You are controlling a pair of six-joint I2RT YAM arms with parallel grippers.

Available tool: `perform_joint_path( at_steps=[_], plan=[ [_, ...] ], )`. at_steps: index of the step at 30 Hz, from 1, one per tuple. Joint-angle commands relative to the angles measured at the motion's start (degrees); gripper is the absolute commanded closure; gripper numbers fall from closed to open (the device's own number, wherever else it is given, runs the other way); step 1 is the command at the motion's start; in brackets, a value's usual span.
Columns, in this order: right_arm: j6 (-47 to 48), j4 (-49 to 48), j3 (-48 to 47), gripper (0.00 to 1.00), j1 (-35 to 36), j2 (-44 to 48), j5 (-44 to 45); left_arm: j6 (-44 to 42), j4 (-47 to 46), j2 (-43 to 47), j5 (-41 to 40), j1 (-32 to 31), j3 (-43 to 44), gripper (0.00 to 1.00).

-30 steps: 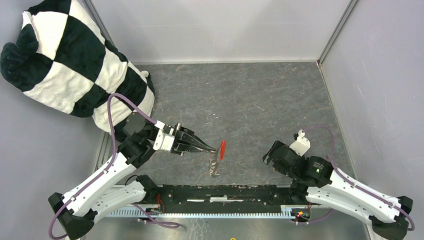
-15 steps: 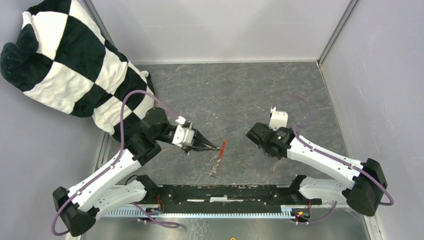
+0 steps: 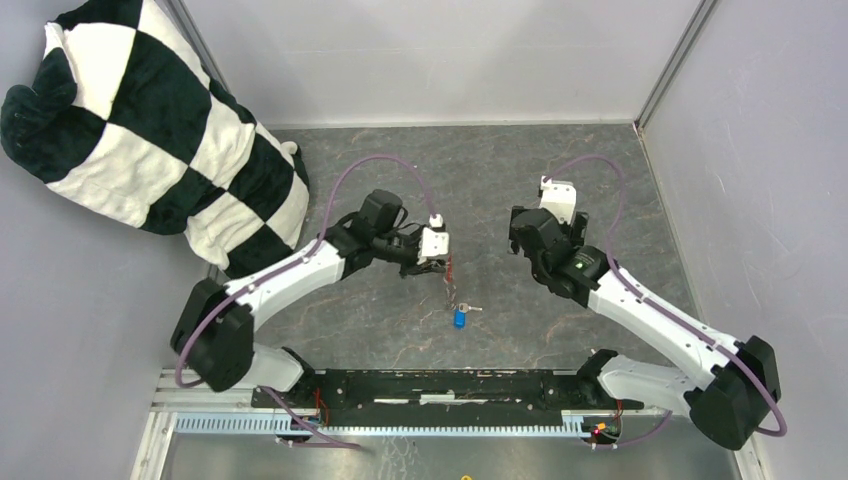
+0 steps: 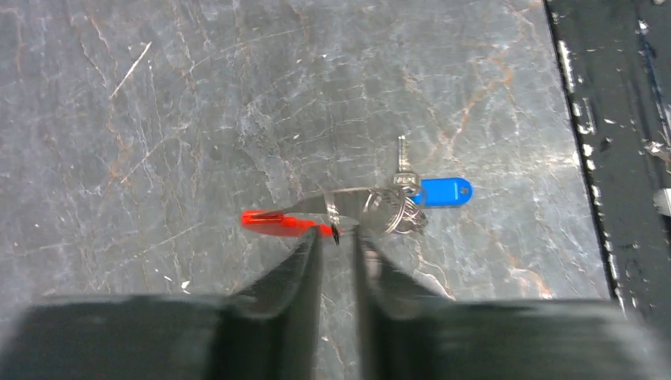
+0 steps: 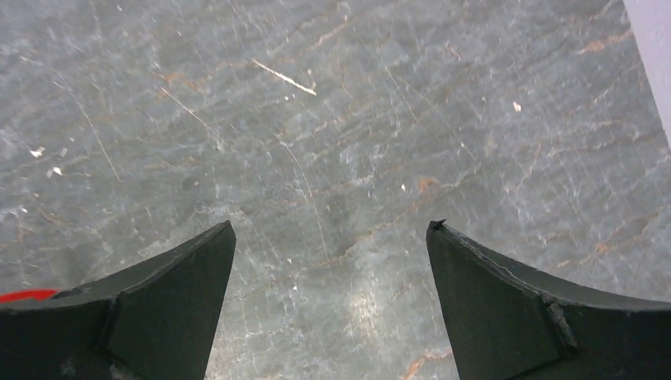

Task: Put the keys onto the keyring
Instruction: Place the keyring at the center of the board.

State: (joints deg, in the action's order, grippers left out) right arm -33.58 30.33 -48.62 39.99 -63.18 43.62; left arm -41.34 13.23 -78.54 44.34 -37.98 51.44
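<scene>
The keyring's red tag [image 3: 449, 268] [image 4: 273, 222] hangs at the tips of my left gripper, and its thin metal loop [image 4: 342, 207] reaches down to the keys. Those jaws are closed to a narrow slit, with the loop's end between the tips. Past it, tangled split rings [image 4: 398, 212] join a silver key [image 4: 402, 162] and a blue key head [image 3: 459, 318] [image 4: 445, 191], both on the table. My right gripper [image 3: 521, 236] [image 5: 331, 229] hangs wide open over bare table to the right, holding nothing. A sliver of the red tag [image 5: 24, 295] shows at its view's left edge.
A black-and-white checked cushion [image 3: 150, 130] fills the back left corner. Grey walls close the back and the right [image 3: 740, 150]. The black base rail [image 3: 440, 385] [image 4: 625, 158] runs along the near edge, close to the blue key head.
My left arm has come down, lowering the keyring at mid-table, where the blue key head now shows. My right arm has reached forward and left towards it.
</scene>
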Motion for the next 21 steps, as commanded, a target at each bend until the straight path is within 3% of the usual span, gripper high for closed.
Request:
perform_joint_path(
  at_steps=[1,3,4,9,10,12,18,21],
  plan=[
    [7.1,-7.9,1.1,0.02,-2.3,5.8,-2.2,-8.4,6.1,-8.4,-2.2,-0.3,6.9,0.49],
    [8.5,-8.3,1.6,0.02,-4.0,9.0,-3.9,-10.9,11.3,-12.8,-1.3,-1.5,12.5,0.21],
    [9.2,-8.4,2.0,0.02,-4.5,10.6,-4.3,-11.7,14.3,-15.0,-0.5,-2.1,15.8,0.15],
    [12.8,-11.3,4.7,0.02,-7.8,14.8,-10.3,-9.4,20.0,-25.2,2.6,-5.1,28.8,0.1],
    [13.0,-11.4,5.3,0.02,-8.4,14.4,-10.8,-6.2,19.9,-26.5,2.6,-5.0,30.6,0.02],
    [13.1,-12.7,7.4,0.02,-9.4,14.3,-11.8,-1.2,20.4,-28.4,0.9,-4.3,32.1,0.0],
    [14.7,-20.3,14.3,0.02,-10.5,15.5,-15.7,14.0,25.6,-30.0,-9.1,4.1,35.1,0.0],
    [14.8,-19.7,14.9,0.02,-10.6,12.6,-12.6,16.2,30.3,-29.5,-14.2,9.8,35.7,0.0]
  ],
)
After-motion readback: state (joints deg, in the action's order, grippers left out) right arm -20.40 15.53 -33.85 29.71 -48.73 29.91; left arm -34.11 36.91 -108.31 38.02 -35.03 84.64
